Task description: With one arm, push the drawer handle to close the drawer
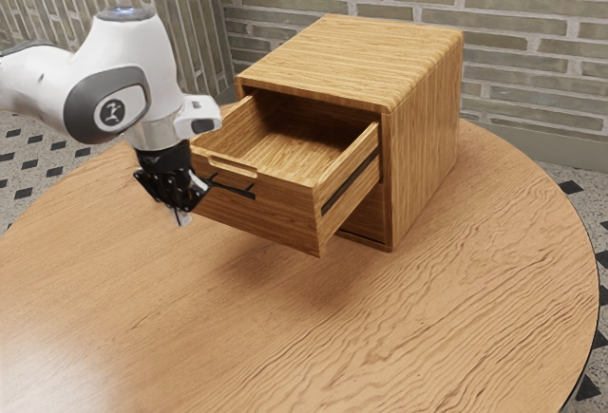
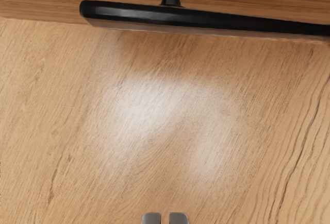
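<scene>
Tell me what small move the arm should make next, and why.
I'd probably ease the gripper toward the black handle until they touch: the drawer juts well out of the cabinet, and the wrist view shows table between gripper and handle.

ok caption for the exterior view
White robot arm, black gripper near the black bar handle of an open brown wooden drawer
</scene>
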`<state>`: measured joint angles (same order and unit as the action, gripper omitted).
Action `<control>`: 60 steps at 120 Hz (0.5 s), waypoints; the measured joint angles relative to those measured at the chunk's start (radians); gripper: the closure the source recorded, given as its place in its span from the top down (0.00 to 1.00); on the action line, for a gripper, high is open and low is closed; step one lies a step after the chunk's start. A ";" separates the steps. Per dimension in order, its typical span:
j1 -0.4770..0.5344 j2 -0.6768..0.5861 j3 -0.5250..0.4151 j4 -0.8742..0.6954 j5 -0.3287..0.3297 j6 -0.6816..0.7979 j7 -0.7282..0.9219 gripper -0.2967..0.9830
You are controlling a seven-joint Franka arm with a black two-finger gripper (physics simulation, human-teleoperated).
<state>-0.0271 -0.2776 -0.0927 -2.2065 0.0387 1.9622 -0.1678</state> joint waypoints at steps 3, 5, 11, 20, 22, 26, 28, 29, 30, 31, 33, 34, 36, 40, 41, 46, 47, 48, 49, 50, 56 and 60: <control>0.001 -0.001 -0.002 -0.004 0.004 0.012 0.014 0.16; 0.001 -0.002 -0.003 -0.006 0.006 0.020 0.023 0.16; 0.002 -0.002 -0.006 -0.009 0.011 0.042 0.048 0.16; 0.001 0.006 -0.013 -0.006 0.017 0.074 0.083 0.16; 0.000 0.009 -0.017 -0.004 0.018 0.081 0.090 0.16; 0.000 0.014 -0.022 -0.002 0.024 0.094 0.103 0.16; -0.001 0.015 -0.024 0.000 0.026 0.100 0.110 0.16; -0.001 0.017 -0.025 0.001 0.027 0.103 0.113 0.16; -0.001 0.018 -0.025 0.001 0.028 0.106 0.116 0.16; -0.001 0.020 -0.026 0.003 0.029 0.109 0.119 0.16; -0.002 0.024 -0.026 0.006 0.031 0.114 0.125 0.16; -0.002 0.025 -0.027 0.007 0.032 0.116 0.128 0.16; -0.002 0.031 -0.027 0.012 0.033 0.121 0.134 0.16; -0.002 0.043 -0.028 0.025 0.035 0.129 0.145 0.16; -0.002 0.046 -0.028 0.028 0.035 0.131 0.148 0.16; 0.000 0.069 -0.028 0.052 0.035 0.139 0.160 0.16; 0.000 0.073 -0.028 0.056 0.035 0.141 0.162 0.16; 0.001 0.077 -0.028 0.059 0.035 0.142 0.164 0.16; 0.001 0.081 -0.028 0.062 0.035 0.143 0.166 0.16; 0.001 0.085 -0.028 0.066 0.035 0.145 0.169 0.16; 0.002 0.115 -0.028 0.097 0.035 0.151 0.181 0.16; 0.002 0.135 -0.028 0.117 0.035 0.155 0.189 0.16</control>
<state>-0.0252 -0.1430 -0.1212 -2.0894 0.0735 2.1173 0.0214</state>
